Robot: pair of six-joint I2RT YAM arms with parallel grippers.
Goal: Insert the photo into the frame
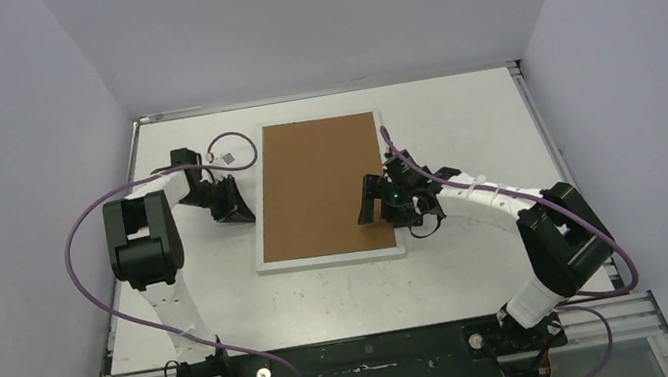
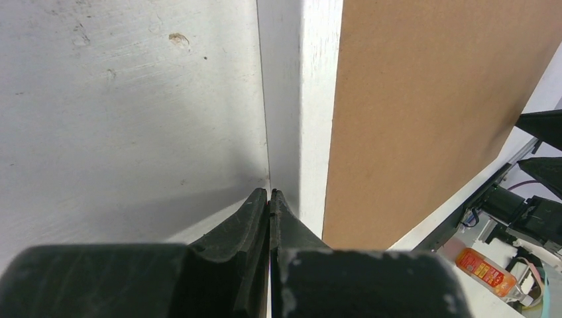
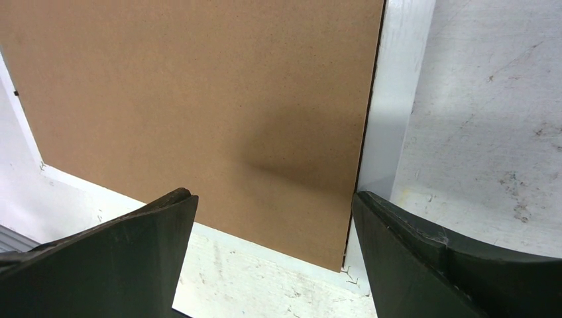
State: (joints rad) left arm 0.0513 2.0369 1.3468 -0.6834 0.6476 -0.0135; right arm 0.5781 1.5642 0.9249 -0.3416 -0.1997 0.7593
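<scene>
The frame [image 1: 331, 258] lies flat in the middle of the table, back side up, its brown board [image 1: 319, 186] filling it inside a thin white rim. The photo is out of view. My left gripper [image 1: 243, 215] is shut with nothing between its fingers. Its tips [image 2: 270, 193] sit low on the table, right at the outer side of the frame's left rim [image 2: 311, 99]. My right gripper [image 1: 386, 209] is open and hovers over the frame's near right corner. In the right wrist view it [image 3: 273, 199] straddles the board [image 3: 199, 93] and the right rim [image 3: 397, 99].
White walls enclose the table on the left, back and right. A metal rail [image 1: 366, 350] with both arm bases runs along the near edge. Purple cables loop beside each arm. A small grey tag [image 1: 226, 155] lies near the left arm's wrist.
</scene>
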